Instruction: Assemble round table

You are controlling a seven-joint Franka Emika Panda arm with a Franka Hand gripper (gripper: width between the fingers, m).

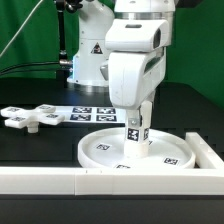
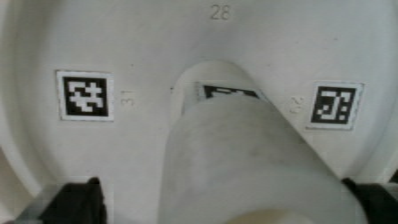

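Reaching straight down from above, the arm keeps its wrist vertical over the disc (image 1: 160, 143), and the open gripper (image 1: 137, 118) has the post (image 1: 136, 138) upright between its two fingers (image 2: 75, 202). The post's lower end stands at the disc's middle, between two tags on the disc's floor, though whether it touches that floor cannot be told. The cross piece (image 1: 30, 118) lies on the black table (image 1: 40, 145) toward the exterior view's left, well apart from the disc; the marker board (image 1: 92, 113) lies behind the disc and the border wall (image 1: 50, 182) in front.
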